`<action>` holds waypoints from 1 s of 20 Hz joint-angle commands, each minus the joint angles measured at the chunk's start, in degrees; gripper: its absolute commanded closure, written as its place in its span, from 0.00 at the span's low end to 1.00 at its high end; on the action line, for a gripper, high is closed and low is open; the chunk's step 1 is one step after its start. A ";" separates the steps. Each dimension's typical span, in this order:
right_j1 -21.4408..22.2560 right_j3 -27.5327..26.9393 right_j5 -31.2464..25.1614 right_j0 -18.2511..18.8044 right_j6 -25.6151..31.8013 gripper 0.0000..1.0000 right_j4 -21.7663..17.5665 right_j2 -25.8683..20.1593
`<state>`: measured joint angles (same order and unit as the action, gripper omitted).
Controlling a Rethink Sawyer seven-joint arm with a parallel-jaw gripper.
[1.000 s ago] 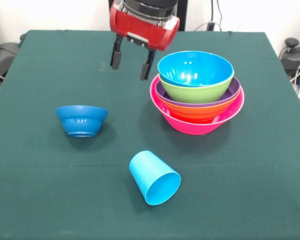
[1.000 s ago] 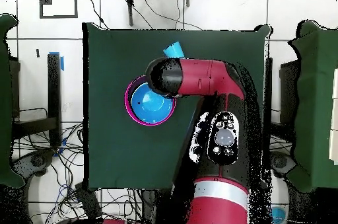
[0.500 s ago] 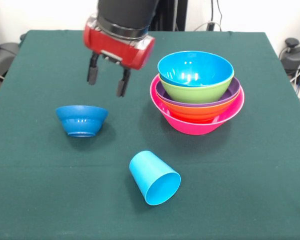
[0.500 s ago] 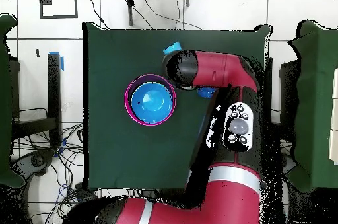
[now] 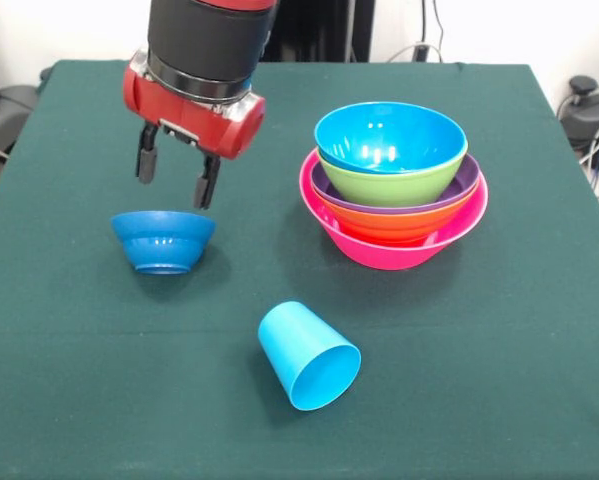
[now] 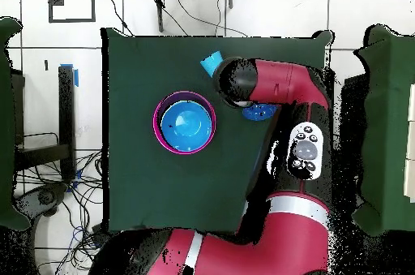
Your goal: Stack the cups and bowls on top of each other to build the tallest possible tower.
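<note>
Five bowls sit nested in the tower [image 5: 394, 195], while my spread, empty end effector [image 5: 176, 173] hovers over the small dark blue bowl [image 5: 163, 240]; the sky blue cup [image 5: 308, 355] lies tipped, unstacked.

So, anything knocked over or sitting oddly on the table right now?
Yes: the sky blue cup lies on its side, mouth toward the camera, apart from the tower. The small dark blue bowl also lies on its side below the open gripper. The tower's bowls sit nested evenly.
</note>
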<state>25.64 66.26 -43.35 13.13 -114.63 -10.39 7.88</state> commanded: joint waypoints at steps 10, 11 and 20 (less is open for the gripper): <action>-4.53 -2.13 -8.75 -4.21 -7.70 0.00 2.11 -0.56; -4.80 -2.43 -9.85 -4.27 -8.15 0.00 2.73 -0.44; -9.05 -6.44 -8.89 -3.24 -5.79 0.00 5.31 -2.02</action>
<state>20.43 63.30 -47.38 9.98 -114.63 -6.57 10.33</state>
